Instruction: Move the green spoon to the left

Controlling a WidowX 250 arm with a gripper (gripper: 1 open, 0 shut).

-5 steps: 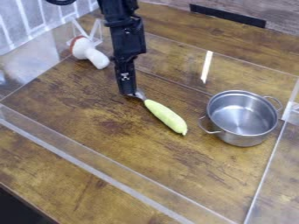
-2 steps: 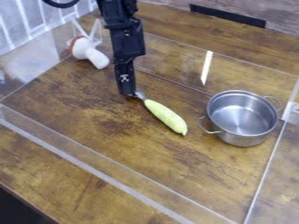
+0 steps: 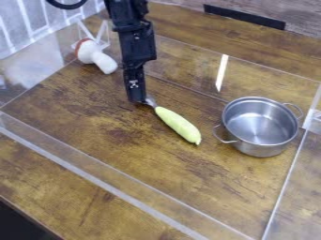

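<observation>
Barely a shift since the earlier frame: the black arm looks almost unmoved, and the green spoon (image 3: 177, 125) lies where it lay!
Over on the left, a white utensil (image 3: 96, 56) with a reddish end sits near the back of the wooden worktop (image 3: 88, 141), and just right of it the black end effector (image 3: 137, 97) is down low, drawn narrow and closed, right by the spoon's metal end; whether it has that end pinched, I cannot tell. On we go to the spoon itself, mid-worktop, slanting with its metal end toward the arm and its yellow-green handle running toward the front right. Farther back, a thin white strip (image 3: 222, 72), and then, at the right, the silver pot (image 3: 260, 127), upright, two handles out, just beside the spoon but apart from it.
</observation>
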